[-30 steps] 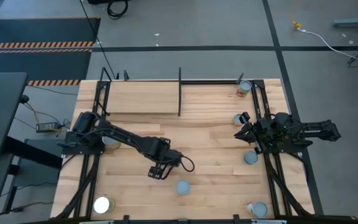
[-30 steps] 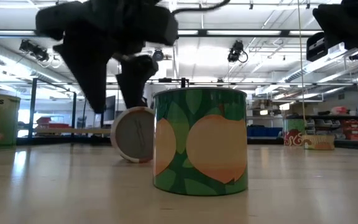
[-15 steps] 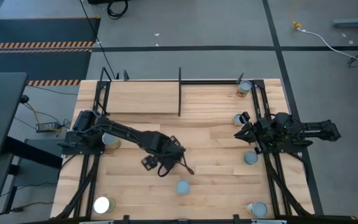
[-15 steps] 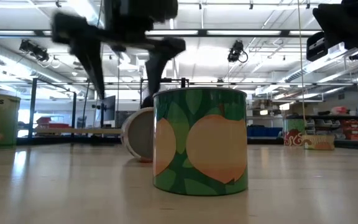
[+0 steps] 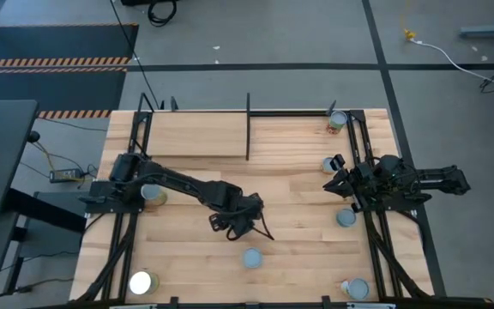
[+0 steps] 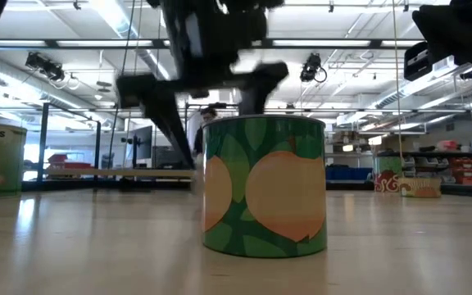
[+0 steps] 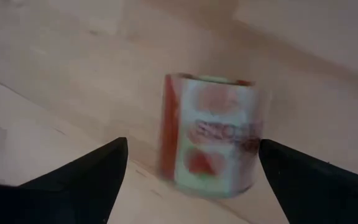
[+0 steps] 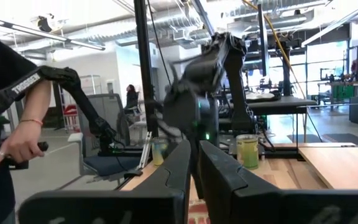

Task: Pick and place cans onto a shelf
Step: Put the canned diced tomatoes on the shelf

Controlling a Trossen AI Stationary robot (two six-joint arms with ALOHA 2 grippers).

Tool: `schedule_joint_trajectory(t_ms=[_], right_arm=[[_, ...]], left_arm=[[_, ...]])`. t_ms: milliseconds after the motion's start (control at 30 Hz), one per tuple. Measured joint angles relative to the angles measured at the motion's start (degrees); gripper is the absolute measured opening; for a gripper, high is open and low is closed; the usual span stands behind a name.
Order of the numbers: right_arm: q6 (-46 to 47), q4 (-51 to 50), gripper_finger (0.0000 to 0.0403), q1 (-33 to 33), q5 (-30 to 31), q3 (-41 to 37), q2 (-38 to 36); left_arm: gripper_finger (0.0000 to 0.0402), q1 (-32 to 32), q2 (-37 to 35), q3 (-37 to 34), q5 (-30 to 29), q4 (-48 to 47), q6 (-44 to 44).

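A can (image 7: pixel 210 142) with a red and pale label lies on its side on the planked tabletop. It shows in the left wrist view, ahead of my open left gripper (image 7: pixel 192 143), whose fingers stand apart on either side of it. In the high view my left gripper (image 5: pixel 238 225) hides it at mid-table. A green can with orange fruit (image 6: pixel 265 184) stands upright just nearer (image 5: pixel 252 257). The shelf (image 5: pixel 200 136) is the pale board at the far left, with black rods. My right gripper (image 5: pixel 331 176) waits at the right, shut and empty.
More cans stand at the right (image 5: pixel 339 121), (image 5: pixel 328 164), (image 5: pixel 346 218), (image 5: pixel 356 288), one by the left arm's base (image 5: pixel 151 196), and a glaring white lid at the near left (image 5: pixel 141 281). A person (image 8: pixel 5 106) stands beyond the table.
My left gripper has moved toward the table's right edge and a little toward the far edge, staying open. In the low view the can on its side has shifted to the right and is now hidden behind the green can.
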Motion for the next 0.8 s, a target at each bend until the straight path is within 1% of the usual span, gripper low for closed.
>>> schedule_joint_trajectory(t_ms=[100,200,433,633,800], right_arm=[[0.0,0.4,0.004,0.0,0.0,0.0,0.0],[0.0,0.9,0.004,0.0,0.0,0.0,0.1],[0.0,1.3,0.004,0.0,0.2,0.0,0.1],[0.0,1.3,0.004,0.0,0.3,0.0,0.1],[0.0,1.3,0.004,0.0,0.4,0.0,0.1]], left_arm=[[0.0368,-0.1,1.9,0.0,-2.6,-0.8,0.4],[0.0368,-0.3,2.8,0.0,-3.4,-0.9,-1.1],[0.0368,-0.2,3.2,0.0,-2.3,-0.5,-4.5],[0.0354,-0.9,3.2,0.5,-0.5,-1.2,-12.4],[0.0347,-1.4,3.2,0.8,2.9,-1.6,-22.0]])
